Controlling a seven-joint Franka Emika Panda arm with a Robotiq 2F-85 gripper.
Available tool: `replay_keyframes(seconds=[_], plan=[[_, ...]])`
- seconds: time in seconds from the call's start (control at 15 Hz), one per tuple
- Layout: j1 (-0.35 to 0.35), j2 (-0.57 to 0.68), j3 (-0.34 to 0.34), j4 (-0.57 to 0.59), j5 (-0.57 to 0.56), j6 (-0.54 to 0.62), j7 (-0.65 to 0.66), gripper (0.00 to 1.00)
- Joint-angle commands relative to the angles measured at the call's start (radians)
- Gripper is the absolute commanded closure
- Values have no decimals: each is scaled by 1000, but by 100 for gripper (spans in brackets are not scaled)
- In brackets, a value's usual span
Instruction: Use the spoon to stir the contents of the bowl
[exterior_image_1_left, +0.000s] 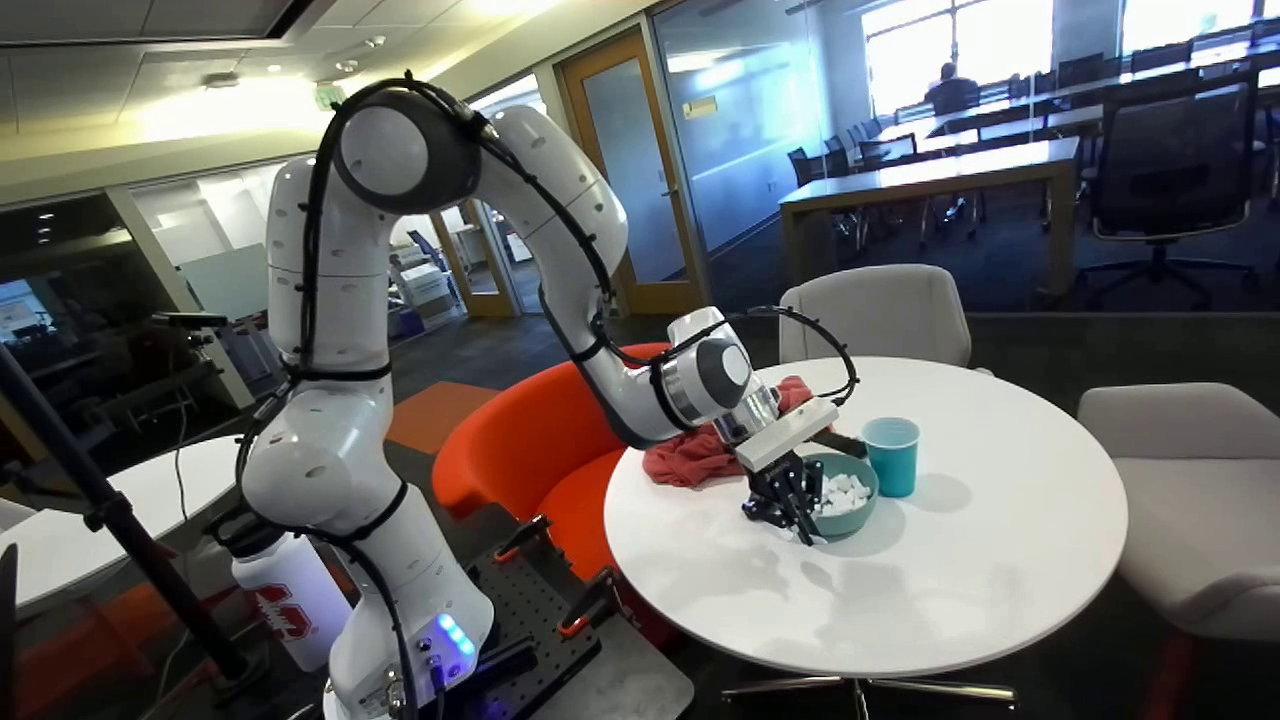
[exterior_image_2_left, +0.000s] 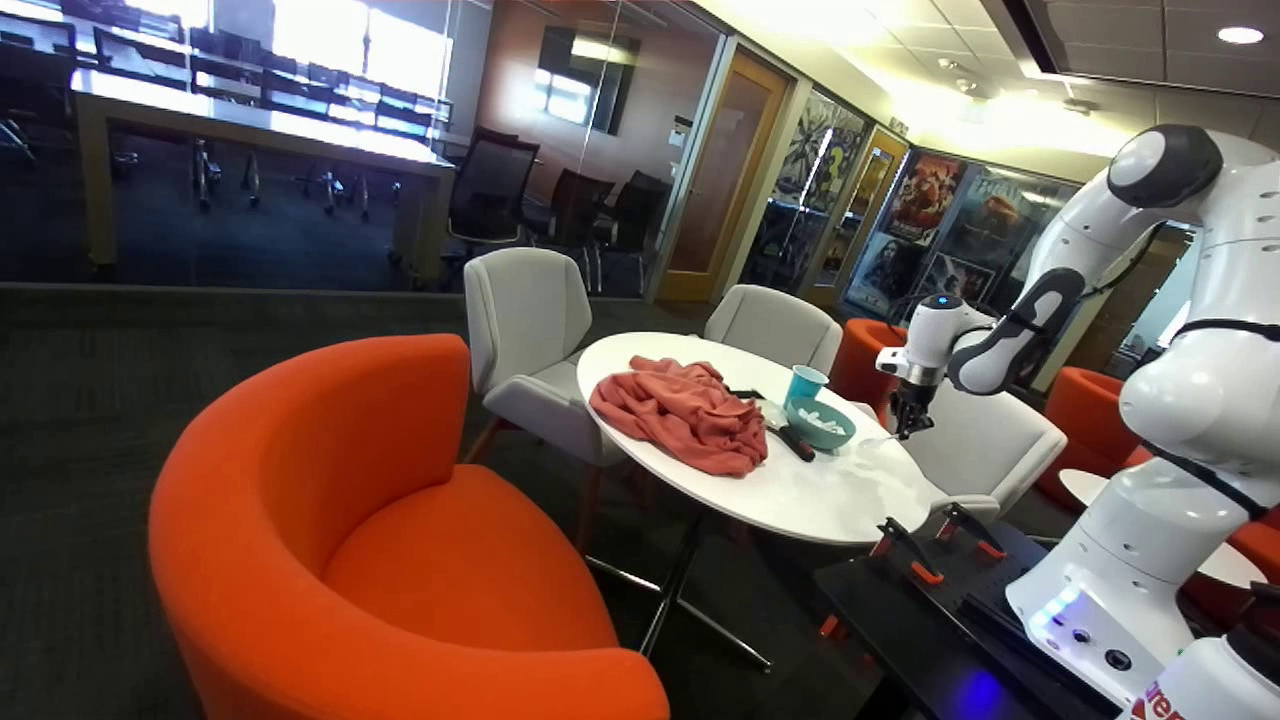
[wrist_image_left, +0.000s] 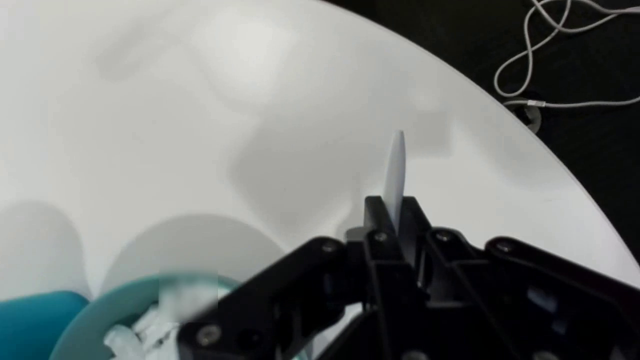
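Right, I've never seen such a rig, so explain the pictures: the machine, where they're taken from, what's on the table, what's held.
The machine is a white, jointed robot arm ending in a black gripper. Two pictures are exterior views, taken from different places outside it; the third is taken from its wrist, looking past the gripper down at the table. On that round white table stands a teal-green bowl with pale pieces inside. Beside the bowl is a light-blue cup, and in an exterior view you can also see a crumpled red cloth and something with a dark handle. The gripper is shut on a slim whitish spoon, held beside the bowl, not in it.
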Motion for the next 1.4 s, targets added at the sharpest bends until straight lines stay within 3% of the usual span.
replay_keyframes(seconds=[0.0,0.27,0.4,0.47,0.53,0.6,0.67,0.87,1.2,1.33], plan=[[-124,31,110,-23,120,52,-274,97],[-319,105,311,-10,267,-25,-589,97],[-366,116,359,4,362,-100,-733,97],[-295,103,295,0,448,-105,-810,97],[-286,91,286,2,485,-131,-854,97],[-264,73,262,-3,519,-142,-895,64],[-239,62,237,-3,544,-150,-925,63],[-159,7,164,-28,592,-139,-994,41],[-9,-85,32,-78,574,-108,-1026,4],[36,-114,-9,-94,559,-106,-1031,0]])
